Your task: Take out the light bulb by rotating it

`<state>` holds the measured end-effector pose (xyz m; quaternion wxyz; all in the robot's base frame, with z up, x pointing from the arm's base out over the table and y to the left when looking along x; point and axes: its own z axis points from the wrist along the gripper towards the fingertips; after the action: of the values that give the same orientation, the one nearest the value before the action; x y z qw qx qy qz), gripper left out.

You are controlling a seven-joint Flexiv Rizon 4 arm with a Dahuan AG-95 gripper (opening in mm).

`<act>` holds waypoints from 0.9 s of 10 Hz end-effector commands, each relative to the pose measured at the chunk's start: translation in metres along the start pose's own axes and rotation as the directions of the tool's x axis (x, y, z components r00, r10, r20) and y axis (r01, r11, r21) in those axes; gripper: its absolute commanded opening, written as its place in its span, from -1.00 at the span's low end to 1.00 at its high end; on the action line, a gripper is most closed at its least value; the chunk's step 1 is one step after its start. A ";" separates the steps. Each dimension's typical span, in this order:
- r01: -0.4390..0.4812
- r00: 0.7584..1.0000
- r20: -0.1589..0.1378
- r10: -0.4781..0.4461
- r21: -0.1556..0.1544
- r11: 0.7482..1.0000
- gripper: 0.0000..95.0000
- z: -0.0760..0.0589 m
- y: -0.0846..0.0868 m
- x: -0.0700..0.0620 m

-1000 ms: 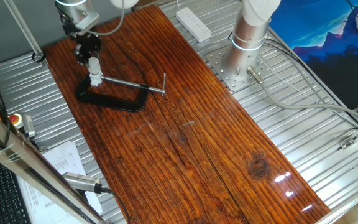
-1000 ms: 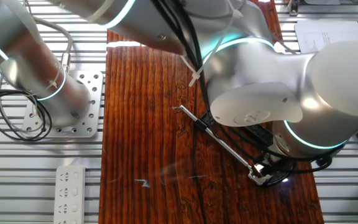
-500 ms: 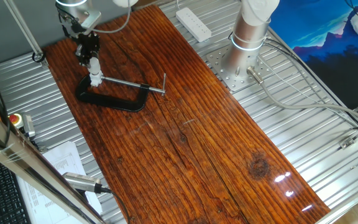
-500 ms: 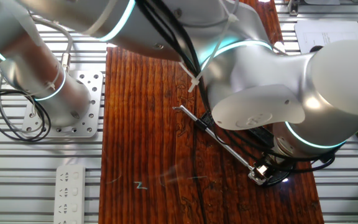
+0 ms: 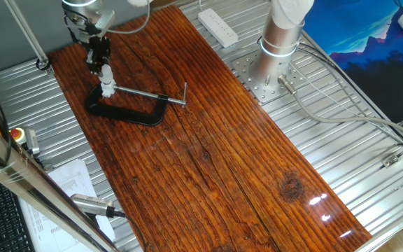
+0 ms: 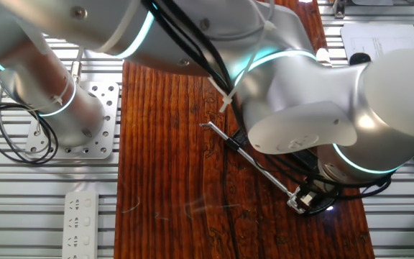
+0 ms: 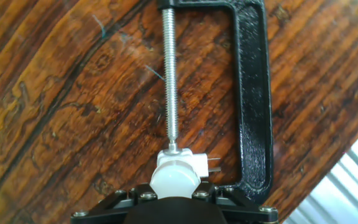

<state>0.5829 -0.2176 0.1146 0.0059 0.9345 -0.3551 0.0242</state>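
The frosted white light bulb (image 7: 174, 180) sits at the bottom middle of the hand view, on a small white socket (image 7: 193, 163). A black C-clamp (image 7: 253, 93) holds that socket, its steel screw rod (image 7: 171, 74) pressing on it from above. My gripper (image 7: 174, 194) is shut on the bulb from either side, with only its black body showing. In one fixed view the gripper (image 5: 101, 64) stands upright over the bulb (image 5: 106, 74) at the clamp's (image 5: 126, 113) left end. In the other fixed view the arm hides most of the gripper and only its tip shows at the rod's end.
The clamp lies on a dark wooden board (image 5: 208, 161) set on a ribbed metal table. A white power strip (image 5: 217, 26) and the arm's base (image 5: 271, 66) are at the back. Papers (image 5: 75, 183) and a red button (image 5: 18, 133) lie at the left.
The hand has turned about its upright axis. The clamp and socket have stayed in place.
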 end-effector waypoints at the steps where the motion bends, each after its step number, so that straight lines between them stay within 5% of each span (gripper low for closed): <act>1: 0.051 0.998 0.029 -0.051 -0.003 0.999 -1.00 -0.004 -0.005 0.002; 3: 0.101 0.994 0.037 -0.101 0.020 0.995 -1.00 -0.002 -0.007 0.001; 9: 0.130 0.990 0.047 -0.131 0.013 0.991 -1.00 -0.006 -0.014 0.002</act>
<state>0.5963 -0.2086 0.1189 -0.0067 0.9560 -0.2932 -0.0007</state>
